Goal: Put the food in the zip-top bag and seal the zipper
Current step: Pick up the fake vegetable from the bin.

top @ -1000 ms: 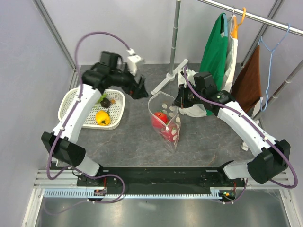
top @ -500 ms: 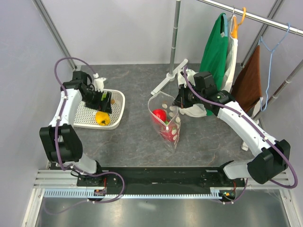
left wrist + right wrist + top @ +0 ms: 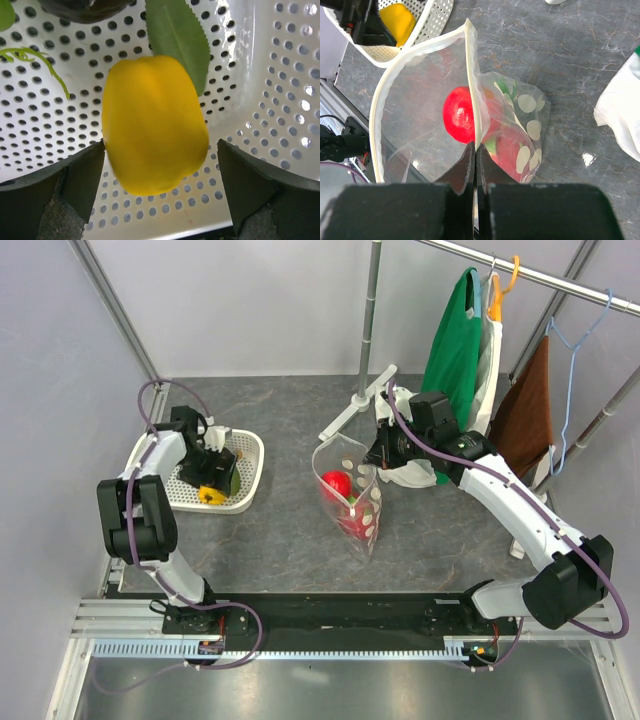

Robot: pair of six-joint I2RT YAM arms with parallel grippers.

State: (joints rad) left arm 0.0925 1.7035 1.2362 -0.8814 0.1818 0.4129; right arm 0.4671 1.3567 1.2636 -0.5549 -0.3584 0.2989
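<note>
The clear dotted zip-top bag [image 3: 357, 502] stands open at table centre with red food [image 3: 340, 485] inside; in the right wrist view the red pieces [image 3: 461, 114] show through the plastic. My right gripper [image 3: 475, 146] is shut on the bag's pale zipper rim [image 3: 472, 85] and holds the mouth up. My left gripper [image 3: 161, 162] is open, its fingers either side of a yellow pepper [image 3: 152, 122] lying in the white perforated basket [image 3: 243, 472]. The left finger looks against the pepper; the right one stands apart. A green leaf [image 3: 177, 35] lies behind the pepper.
A dark piece [image 3: 82, 7] and a green stem [image 3: 35, 57] lie in the basket. A white cloth [image 3: 412, 472] lies right of the bag. A clothes rail with a green garment [image 3: 455, 345] and a brown one [image 3: 525, 405] stands at the back right, with its white foot [image 3: 350, 410].
My left arm swung from near the bag back over the basket and came down around the yellow pepper. My right gripper and the bag held still.
</note>
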